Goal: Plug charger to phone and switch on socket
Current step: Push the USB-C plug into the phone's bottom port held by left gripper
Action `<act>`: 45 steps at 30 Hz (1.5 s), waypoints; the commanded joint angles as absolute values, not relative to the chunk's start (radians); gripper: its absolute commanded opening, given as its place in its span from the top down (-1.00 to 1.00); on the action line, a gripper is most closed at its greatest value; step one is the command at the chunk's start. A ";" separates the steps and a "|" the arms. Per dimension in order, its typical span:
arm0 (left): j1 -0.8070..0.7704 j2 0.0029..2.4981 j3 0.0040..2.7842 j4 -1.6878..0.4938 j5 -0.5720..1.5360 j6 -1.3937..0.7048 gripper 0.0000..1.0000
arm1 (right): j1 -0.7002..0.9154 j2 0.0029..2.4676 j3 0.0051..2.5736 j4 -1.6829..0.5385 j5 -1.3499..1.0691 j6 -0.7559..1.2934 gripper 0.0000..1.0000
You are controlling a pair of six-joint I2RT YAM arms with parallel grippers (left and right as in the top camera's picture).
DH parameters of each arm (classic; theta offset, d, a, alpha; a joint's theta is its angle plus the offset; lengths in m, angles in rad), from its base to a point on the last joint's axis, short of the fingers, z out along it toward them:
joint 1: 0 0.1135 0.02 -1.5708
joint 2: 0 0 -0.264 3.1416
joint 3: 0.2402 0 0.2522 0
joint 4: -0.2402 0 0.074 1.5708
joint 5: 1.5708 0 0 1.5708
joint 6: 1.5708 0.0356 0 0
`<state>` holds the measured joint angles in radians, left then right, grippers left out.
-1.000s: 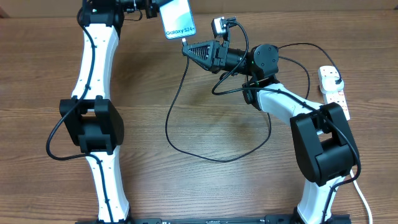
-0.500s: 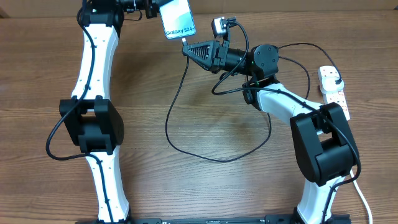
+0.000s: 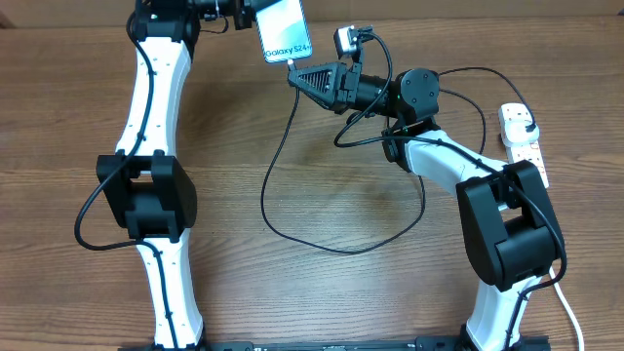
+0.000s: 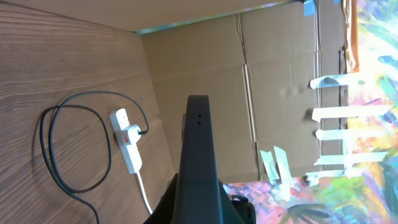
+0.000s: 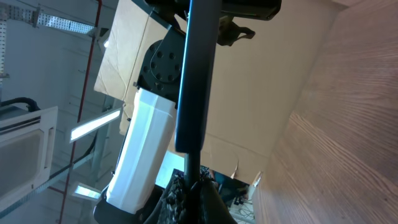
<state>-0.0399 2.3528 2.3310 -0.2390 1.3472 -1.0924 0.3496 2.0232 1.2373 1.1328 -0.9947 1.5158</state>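
The phone, teal screen reading "Galaxy S24", is held above the table's far edge by my left gripper, which is shut on its upper end. It shows edge-on in the left wrist view and the right wrist view. My right gripper is shut on the charger tip, which meets the phone's lower end. I cannot tell how far in it sits. The black charger cable loops over the table to its plug in the white socket at the right.
The socket and cable loop lie near the cardboard wall at the table's right side. The socket's white cord runs to the front right edge. Both arm bases stand at the front.
The left arm has shifted the phone slightly to the right, towards the right gripper. The right gripper has hardly moved.
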 commanded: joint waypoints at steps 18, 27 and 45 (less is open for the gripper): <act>-0.076 2.334 2.340 -0.231 1.389 -1.042 0.91 | 0.338 2.031 1.248 1.103 -0.913 1.546 0.93; -0.086 2.334 2.340 -0.231 1.434 -0.998 0.91 | 0.338 2.031 1.248 1.068 -0.861 1.549 0.93; -0.086 2.334 2.340 -0.231 1.492 -0.971 0.91 | 0.338 2.031 1.248 1.113 -0.857 1.568 0.92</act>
<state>-0.0528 2.3528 2.3310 -0.2306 1.3628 -0.9928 0.3542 2.0254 1.2358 1.1065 -0.9768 1.5593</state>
